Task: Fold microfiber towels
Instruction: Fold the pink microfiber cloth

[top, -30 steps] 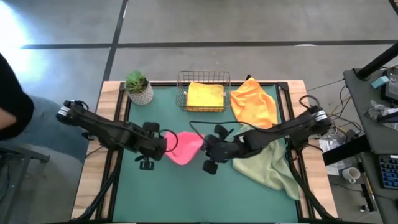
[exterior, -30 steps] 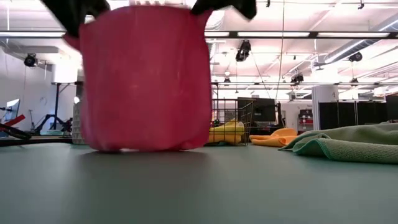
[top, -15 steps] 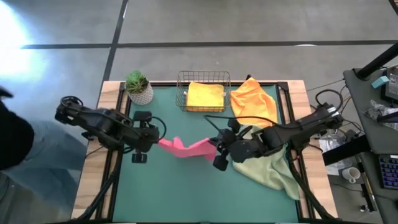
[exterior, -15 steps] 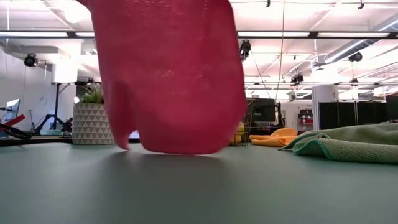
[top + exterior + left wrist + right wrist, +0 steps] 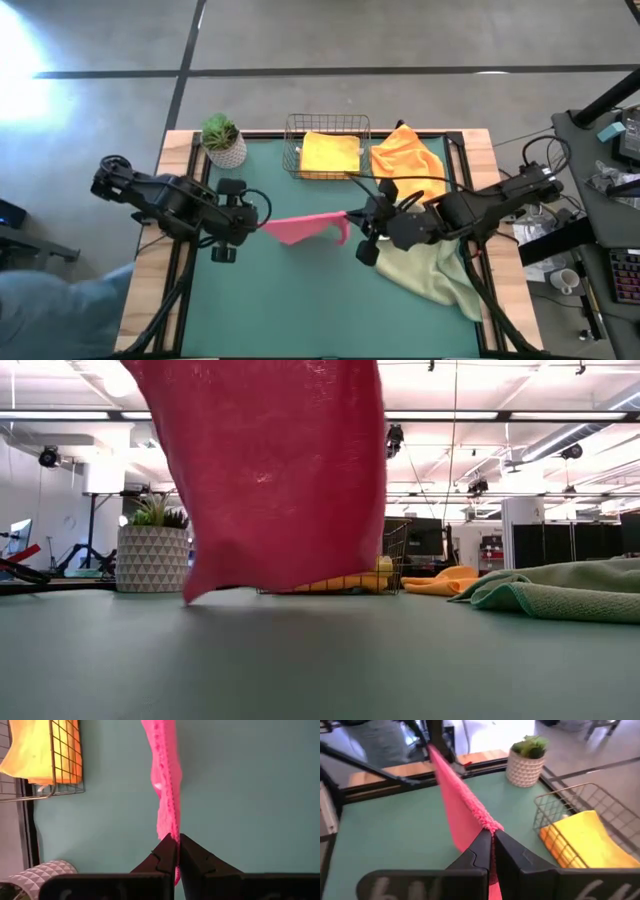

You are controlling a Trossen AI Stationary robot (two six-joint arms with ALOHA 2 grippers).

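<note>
Pink towel hangs stretched above mid-table, left gripper and right gripper each pinching a corner; next, apparently, lay it flat for folding.

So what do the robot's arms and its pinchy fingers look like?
Both arms are dark, almost black, built of chunky jointed sections with thin black cables looping beside them. The left gripper and right gripper each end in two flat, wedge-shaped black fingers. Faint markings show.
</note>
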